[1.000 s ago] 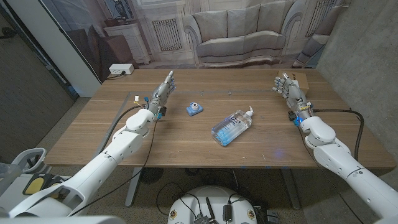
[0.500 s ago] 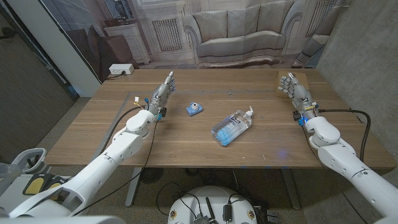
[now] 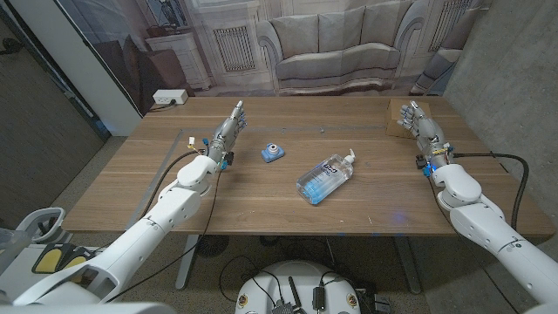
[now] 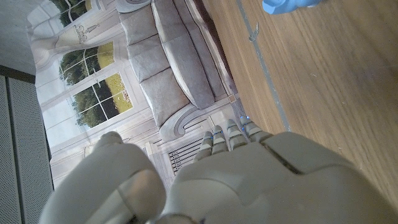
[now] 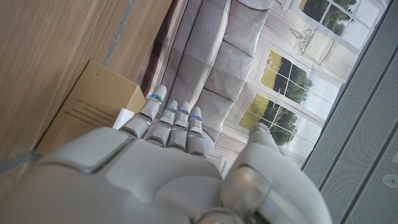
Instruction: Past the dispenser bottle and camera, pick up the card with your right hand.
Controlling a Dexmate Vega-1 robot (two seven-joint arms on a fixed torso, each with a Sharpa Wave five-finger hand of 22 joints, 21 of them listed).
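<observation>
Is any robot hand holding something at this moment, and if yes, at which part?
Nothing is held. The right robot hand is near the card with fingers apart, not gripping it. The left robot hand is also empty.

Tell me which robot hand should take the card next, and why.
Right. The right robot hand is open beside the card at the far right corner; the left robot hand is across the table, beyond the camera.

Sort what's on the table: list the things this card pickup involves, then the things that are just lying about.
Belongs to the job:
- card, tan, at the far right table edge
- right hand, beside the card, holding nothing
- dispenser bottle, lying on its side mid-table
- camera, small and blue

Just there:
- left hand, holding nothing, on the table's far left
- white power strip on the far left corner of the table
</observation>
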